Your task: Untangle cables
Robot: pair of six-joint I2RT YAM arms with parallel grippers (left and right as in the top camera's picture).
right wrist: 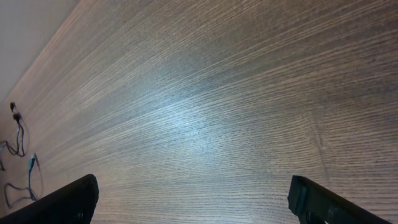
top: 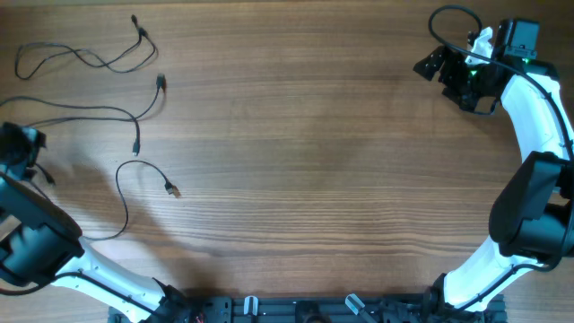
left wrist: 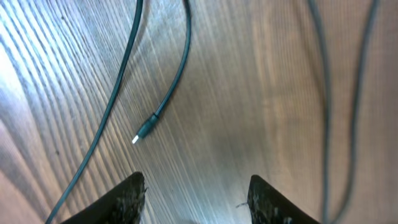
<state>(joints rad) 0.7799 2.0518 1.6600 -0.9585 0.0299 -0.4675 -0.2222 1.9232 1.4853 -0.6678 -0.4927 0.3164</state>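
Starting at the left edge, we find the left claw [left wrist: 196, 180] low over the bench [top: 314, 161], jaws apart with nothing between them. Just ahead of it in the wrist view lies a plug [left wrist: 145, 129]. It sits nearer the finger [left wrist: 127, 202] at the left of that view than the other one and touches neither. Its lead runs away from the claw, slanting up and to the right, so the long axis lies skew to the gap between the jaws. A second strand [left wrist: 107, 118] passes left of the plug, close beside it but apart, on much the same slant. We judge that a grab at the plug turns on this. The claw has to shift a little toward that left finger and turn to meet the slant, or it may catch the neighbouring strand too. We cannot tell which run in the overhead view this plug belongs to.

Moving right, the cables [top: 90, 109] all lie in the left third of the bench. There are three runs from back to front, the front one a loop [top: 118, 184]. From above they look apart from one another.

Far right, the right claw [right wrist: 193, 183] hangs at the back corner, jaws wide with nothing in them, well apart from every cable. The left arm is far nearer, so we judge the next move falls to it.
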